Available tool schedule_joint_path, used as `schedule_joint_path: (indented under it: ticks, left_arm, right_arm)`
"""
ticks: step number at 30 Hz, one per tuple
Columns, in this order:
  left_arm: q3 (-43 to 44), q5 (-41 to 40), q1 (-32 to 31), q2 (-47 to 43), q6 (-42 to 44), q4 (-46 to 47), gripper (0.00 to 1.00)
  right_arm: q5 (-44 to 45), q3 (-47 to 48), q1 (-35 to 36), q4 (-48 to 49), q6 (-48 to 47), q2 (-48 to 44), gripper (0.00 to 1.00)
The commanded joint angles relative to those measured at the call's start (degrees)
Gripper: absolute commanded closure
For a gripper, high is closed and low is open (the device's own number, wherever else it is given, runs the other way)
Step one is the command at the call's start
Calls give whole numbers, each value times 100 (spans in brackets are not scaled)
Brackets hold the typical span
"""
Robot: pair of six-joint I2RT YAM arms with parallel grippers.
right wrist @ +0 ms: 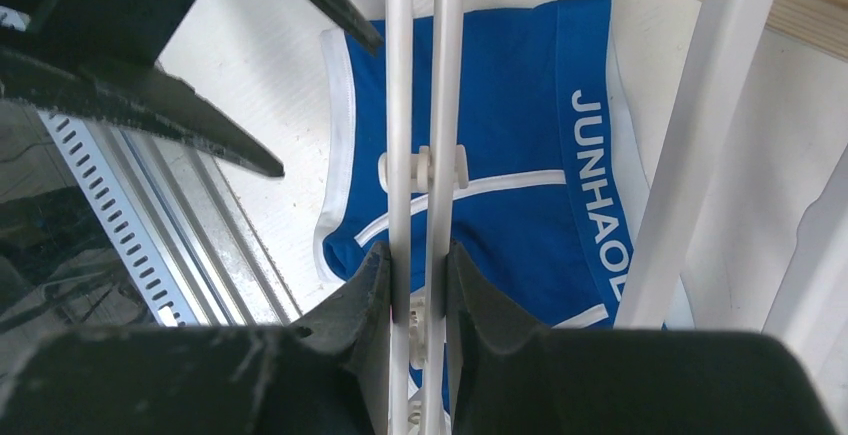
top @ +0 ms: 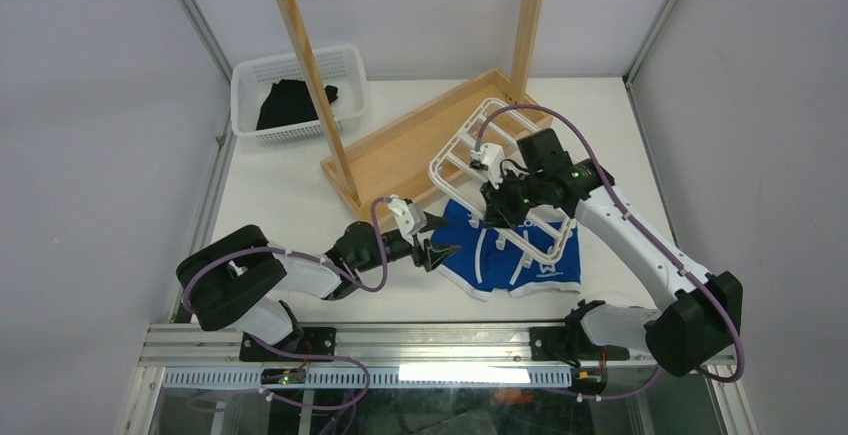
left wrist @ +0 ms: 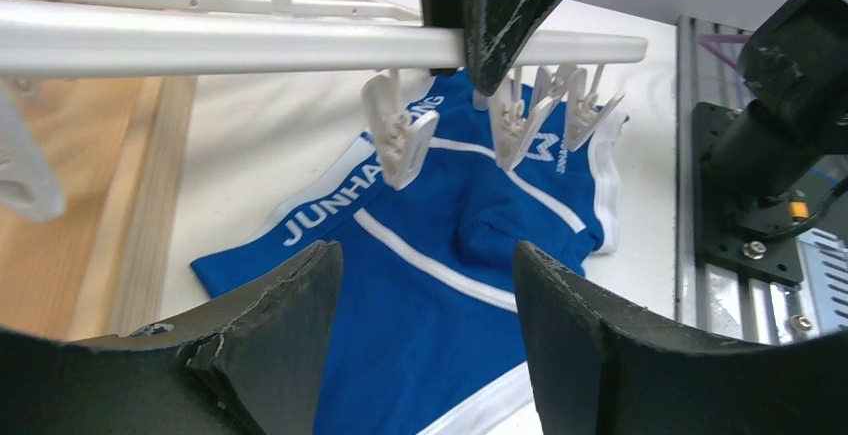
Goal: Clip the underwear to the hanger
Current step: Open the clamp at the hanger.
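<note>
The bright blue underwear (top: 520, 260) lies flat on the table near the front edge, waistband lettering up (left wrist: 330, 205). The white hanger (top: 465, 150) is held tilted above it. My right gripper (top: 505, 205) is shut on the hanger's twin crossbars (right wrist: 400, 105), one finger on each side (right wrist: 418, 265). Small white clips (left wrist: 400, 140) dangle from the hanger's bar (left wrist: 250, 50) just over the waistband. My left gripper (top: 440, 243) hovers at the underwear's left edge, open, with only blue cloth (left wrist: 440, 285) showing between its fingers (left wrist: 425, 255). The underwear (right wrist: 510, 155) is in no clip.
The tall wooden rack (top: 395, 150) stands on its tray-like base behind the hanger. A white basket (top: 345, 60) holding a black garment (top: 290, 103) sits at the back left. An aluminium rail (top: 420, 340) runs along the near edge.
</note>
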Motion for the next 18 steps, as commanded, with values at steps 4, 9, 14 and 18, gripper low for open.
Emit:
schedule_joint_path:
  ticks: [4,9,14,18]
  left_arm:
    - [626,1161,43,199,-771,-34,34]
    - [416,1413,49,328,-1037,838,30]
    - [455,2022,52,617,-481,1407,30]
    - [628,2587,51,1172,-186,2351,33]
  right_arm:
    - [-213,113,23,816,211,-256,100]
    - [-325,139,24,864,195,-249,100]
    - [-433,156,24,910,166,-250,100]
    - [-529,166,23,926,92,-256,100]
